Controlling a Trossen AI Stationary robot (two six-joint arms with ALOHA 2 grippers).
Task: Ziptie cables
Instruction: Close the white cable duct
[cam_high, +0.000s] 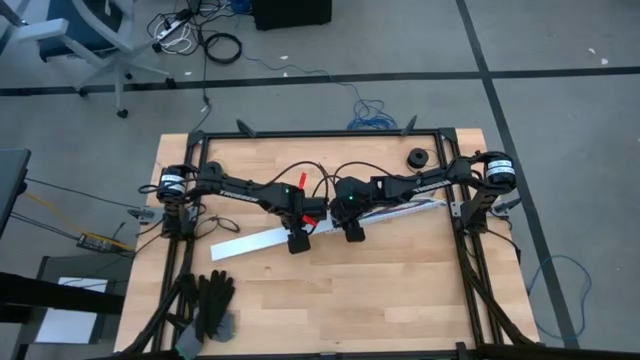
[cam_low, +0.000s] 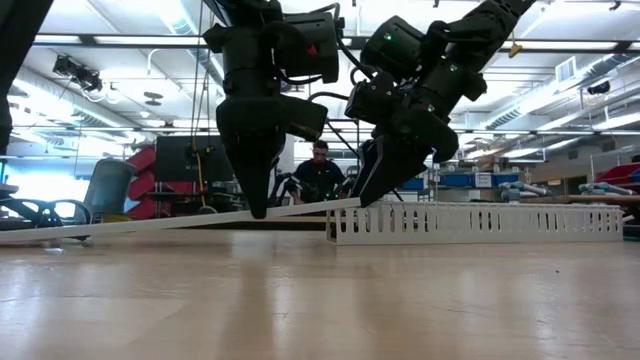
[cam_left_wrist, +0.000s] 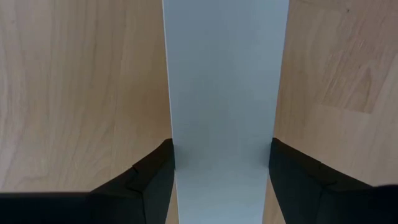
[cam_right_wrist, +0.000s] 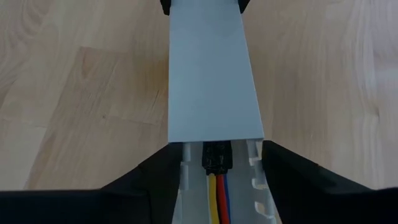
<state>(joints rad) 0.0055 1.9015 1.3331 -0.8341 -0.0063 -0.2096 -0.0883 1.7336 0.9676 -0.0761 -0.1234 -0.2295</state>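
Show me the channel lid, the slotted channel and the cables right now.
Channel lid (cam_right_wrist: 211, 81): right wrist view, middle of its flat grey top.
Slotted channel (cam_low: 480, 224): low view, its white slotted side wall.
Cables (cam_right_wrist: 219, 198): right wrist view, the coloured wires lying inside the channel below the dark plug.

Robotics lab: workbench (cam_high: 400, 270), ceiling ducts (cam_low: 100, 20).

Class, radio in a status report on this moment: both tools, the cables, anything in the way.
Left tool astride the flat white cover. Right tool astride the slotted channel. Cables lying in channel, cover's end over them. No ziptie visible.
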